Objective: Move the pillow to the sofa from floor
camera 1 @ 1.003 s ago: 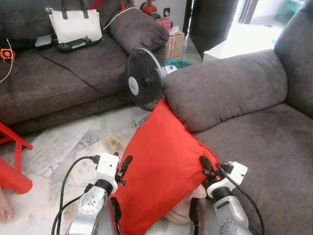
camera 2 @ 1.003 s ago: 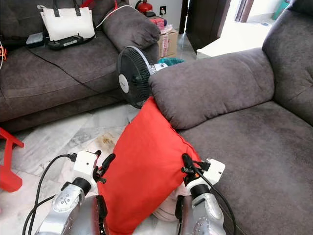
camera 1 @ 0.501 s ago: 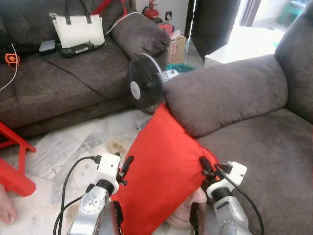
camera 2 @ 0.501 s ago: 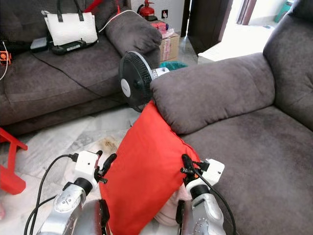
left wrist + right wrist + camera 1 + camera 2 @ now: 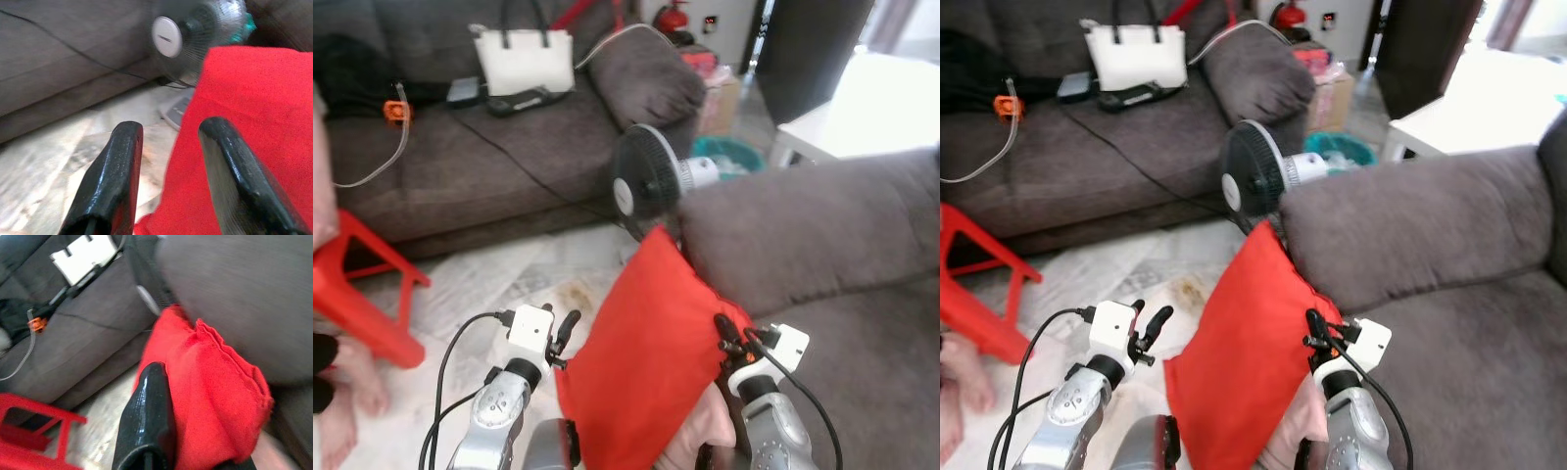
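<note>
The red pillow (image 5: 651,357) stands on edge, its top corner leaning against the grey sofa's armrest (image 5: 803,230). My right gripper (image 5: 724,333) is at the pillow's right corner, shut on the bunched red fabric (image 5: 215,382), which lies against one black finger (image 5: 149,416). My left gripper (image 5: 564,331) is beside the pillow's left edge and stands open. In the left wrist view its fingers (image 5: 110,181) are apart, with the pillow's edge (image 5: 244,88) behind one of them. The sofa seat (image 5: 1489,372) lies to the right.
A black standing fan (image 5: 646,181) stands on the floor just behind the pillow. A second grey sofa (image 5: 460,157) with a white bag (image 5: 524,59) and cables is at the back left. A red stool (image 5: 362,294) and a person's bare feet (image 5: 342,401) are at left. Something pale pink (image 5: 705,431) sits under the pillow.
The camera has swung left, bringing more of the red stool and the feet into view. The pillow's lower left corner now shows above the floor, and a gap has opened between it and my left gripper.
</note>
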Tool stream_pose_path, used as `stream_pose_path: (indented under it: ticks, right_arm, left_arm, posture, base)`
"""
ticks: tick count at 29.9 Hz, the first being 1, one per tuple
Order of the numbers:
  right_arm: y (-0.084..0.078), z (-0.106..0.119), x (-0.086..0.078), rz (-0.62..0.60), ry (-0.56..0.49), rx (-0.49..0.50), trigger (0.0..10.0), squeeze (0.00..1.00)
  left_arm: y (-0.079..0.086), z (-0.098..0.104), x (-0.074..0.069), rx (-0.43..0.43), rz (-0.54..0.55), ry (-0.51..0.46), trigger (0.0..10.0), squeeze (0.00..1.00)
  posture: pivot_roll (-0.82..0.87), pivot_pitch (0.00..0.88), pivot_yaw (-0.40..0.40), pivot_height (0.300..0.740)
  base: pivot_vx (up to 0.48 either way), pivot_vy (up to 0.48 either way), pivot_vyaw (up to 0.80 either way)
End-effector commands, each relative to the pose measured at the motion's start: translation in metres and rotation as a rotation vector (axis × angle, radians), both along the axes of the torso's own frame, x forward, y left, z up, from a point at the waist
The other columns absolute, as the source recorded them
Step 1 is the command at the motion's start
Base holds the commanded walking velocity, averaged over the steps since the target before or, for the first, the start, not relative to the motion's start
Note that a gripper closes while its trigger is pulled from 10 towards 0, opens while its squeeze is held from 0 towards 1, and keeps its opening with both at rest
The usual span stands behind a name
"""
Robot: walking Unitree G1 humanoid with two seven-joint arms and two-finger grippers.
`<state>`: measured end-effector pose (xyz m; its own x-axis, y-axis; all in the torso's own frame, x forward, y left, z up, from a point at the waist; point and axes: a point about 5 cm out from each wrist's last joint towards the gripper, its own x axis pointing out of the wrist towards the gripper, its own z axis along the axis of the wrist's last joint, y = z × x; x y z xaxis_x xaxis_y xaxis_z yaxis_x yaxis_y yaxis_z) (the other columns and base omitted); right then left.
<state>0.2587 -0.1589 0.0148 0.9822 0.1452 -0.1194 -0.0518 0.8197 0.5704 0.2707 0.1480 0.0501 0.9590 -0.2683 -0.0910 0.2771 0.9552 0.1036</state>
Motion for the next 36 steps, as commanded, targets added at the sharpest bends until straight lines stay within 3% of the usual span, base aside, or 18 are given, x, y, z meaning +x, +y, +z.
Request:
stream_pose_path:
  ticks: [1,29,36]
  right_arm:
    - [-0.0032,0.016,0.0084,-0.021,-0.089,-0.004,10.0,0.0]
    - [-0.0048,0.0132,0.0081,-0.018,-0.076,-0.005,10.0,0.0]
    - [-0.0045,0.0126,0.0083,-0.016,-0.073,-0.007,10.0,0.0]
  left_arm:
    - [0.0019,-0.0016,-0.0016,0.002,0.0,0.006,10.0,0.0]
    - [0.0032,-0.0038,-0.0009,0.015,0.009,0.013,10.0,0.0]
    - [0.0036,-0.0046,-0.0009,0.018,0.01,0.016,10.0,0.0]
  posture:
    - [0.05,0.019,-0.013,0.726]
    - [0.06,0.029,-0.015,0.74]
    - [0.06,0.029,-0.016,0.74]
  base:
    - [-0.412,0.0,0.0]
    - [-0.067,0.0,0.0]
    - [-0.291,0.0,0.0]
